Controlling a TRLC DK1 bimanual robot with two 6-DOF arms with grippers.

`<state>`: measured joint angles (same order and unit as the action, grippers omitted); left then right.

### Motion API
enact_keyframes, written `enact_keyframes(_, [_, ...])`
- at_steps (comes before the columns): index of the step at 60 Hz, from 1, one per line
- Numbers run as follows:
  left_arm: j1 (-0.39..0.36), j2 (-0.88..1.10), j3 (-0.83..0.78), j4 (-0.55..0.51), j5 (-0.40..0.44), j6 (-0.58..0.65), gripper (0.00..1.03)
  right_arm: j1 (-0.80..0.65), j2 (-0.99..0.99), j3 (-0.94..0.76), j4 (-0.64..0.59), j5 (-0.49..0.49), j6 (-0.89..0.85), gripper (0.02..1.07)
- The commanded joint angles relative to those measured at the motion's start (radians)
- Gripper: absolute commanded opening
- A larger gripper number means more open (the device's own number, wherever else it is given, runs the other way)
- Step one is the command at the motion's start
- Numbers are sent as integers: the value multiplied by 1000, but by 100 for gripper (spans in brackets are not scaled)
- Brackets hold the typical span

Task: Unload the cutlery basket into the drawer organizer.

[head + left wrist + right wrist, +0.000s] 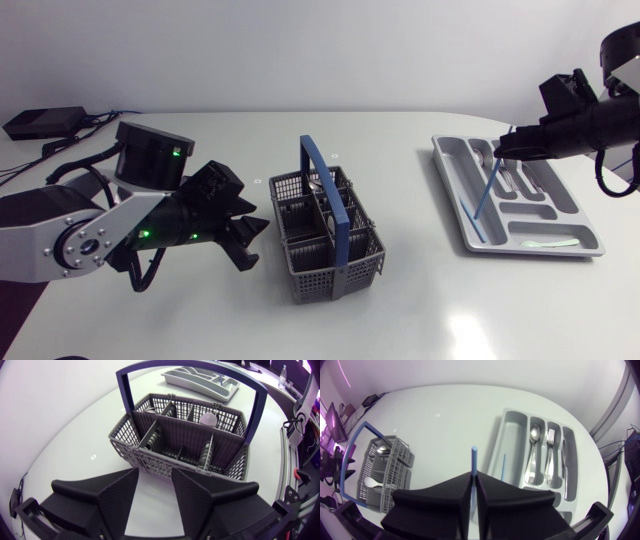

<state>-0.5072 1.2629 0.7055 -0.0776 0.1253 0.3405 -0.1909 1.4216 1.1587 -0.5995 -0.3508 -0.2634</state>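
Overhead, right jaws clamped a blue straw [487, 190], seemingly, above the organizer [445, 165]; left jaws gaped near the basket [335, 275].

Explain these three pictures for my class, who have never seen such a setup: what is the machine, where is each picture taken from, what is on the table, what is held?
This is a robot with two arms at a white table. One picture looks down from a fixed overhead camera; the other two come from cameras on the arms' wrists. Each arm ends in a two-fingered end effector. On the table stand a grey cutlery basket with a blue handle and a grey drawer organizer holding spoons and forks. The right end effector grips a thin blue stick over the organizer. The left end effector is open and empty, facing the basket.
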Motion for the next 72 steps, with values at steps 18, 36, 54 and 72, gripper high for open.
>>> enact_keyframes(18, [-10,-17,-21,-19,-7,-9,49,-73,286,108,-20,36,-69,8])
enact_keyframes(36, [-13,-19,-20,-25,-9,-9,49,-68,537,266,0,39,-31,10])
enact_keyframes(54, [-10,-19,-21,-24,-9,-11,49,-55,715,397,52,73,23,30])
enact_keyframes(72, [70,52,26,7,-16,-29,49,68,338,47,199,134,13,79])
